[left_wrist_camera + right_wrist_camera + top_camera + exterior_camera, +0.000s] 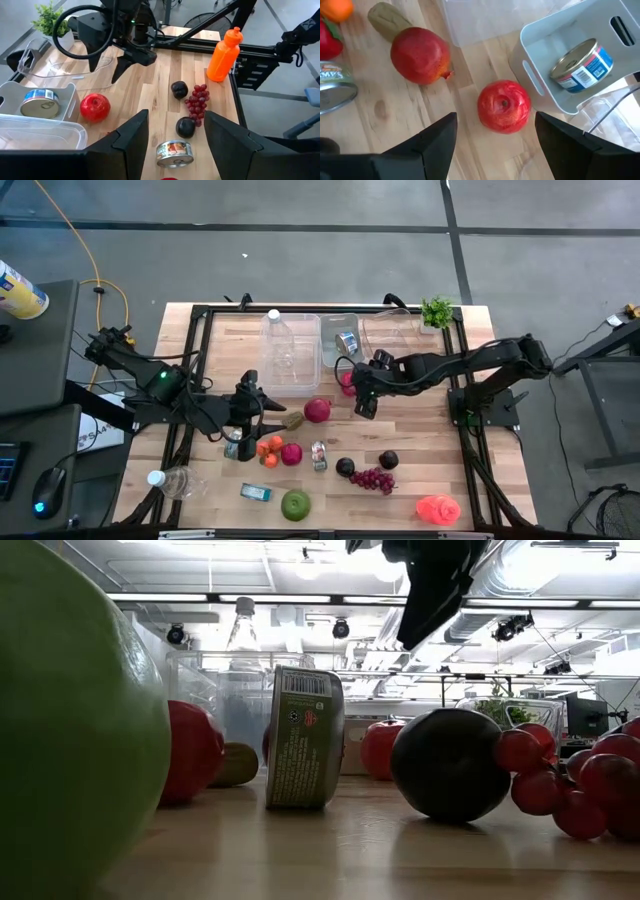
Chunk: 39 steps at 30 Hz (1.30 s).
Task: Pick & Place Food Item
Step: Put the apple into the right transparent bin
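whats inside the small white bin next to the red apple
The white bin holds one tin can with a blue and red label, lying tilted against the bin's wall. Nothing else shows on the bin's floor, though the spot under the can is covered.

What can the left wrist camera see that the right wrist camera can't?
Only the left wrist view shows the orange bottle, the red grapes, one of the two dark plums and the right arm's tool hanging above the table. Only the right wrist view shows the pomegranate, a brownish food item and an orange. Both show the red apple on the wood beside the white bin holding a can.
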{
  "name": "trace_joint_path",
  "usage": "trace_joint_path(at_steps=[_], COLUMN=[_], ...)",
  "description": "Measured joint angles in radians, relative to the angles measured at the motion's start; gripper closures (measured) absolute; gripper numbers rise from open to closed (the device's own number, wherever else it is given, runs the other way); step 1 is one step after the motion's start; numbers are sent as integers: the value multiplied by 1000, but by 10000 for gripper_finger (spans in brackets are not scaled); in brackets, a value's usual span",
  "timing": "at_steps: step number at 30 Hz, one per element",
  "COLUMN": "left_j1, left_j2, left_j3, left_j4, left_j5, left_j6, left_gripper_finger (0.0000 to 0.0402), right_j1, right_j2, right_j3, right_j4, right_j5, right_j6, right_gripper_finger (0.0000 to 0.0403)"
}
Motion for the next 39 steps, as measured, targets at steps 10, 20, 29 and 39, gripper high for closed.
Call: trace_joint_path(at_steps=[10, 20, 29, 39], left_j1=[0, 0, 0, 0], left_j2=[0, 0, 0, 0], left_j3=[0, 0, 0, 0], left_j4=[0, 0, 0, 0], left_j5=[0, 0, -1, 27], left_j6=[0, 0, 0, 0], left_gripper_finger=[219, 219, 219, 219], right_j1=[1, 1, -3, -10], right_j2=[0, 0, 0, 0], right_j3=[0, 0, 0, 0], right_j4=[27, 56, 97, 65], right_j5=[27, 26, 126, 176], right_j6=[-26, -44, -69, -9], right_gripper_finger=[147, 146, 102, 67])
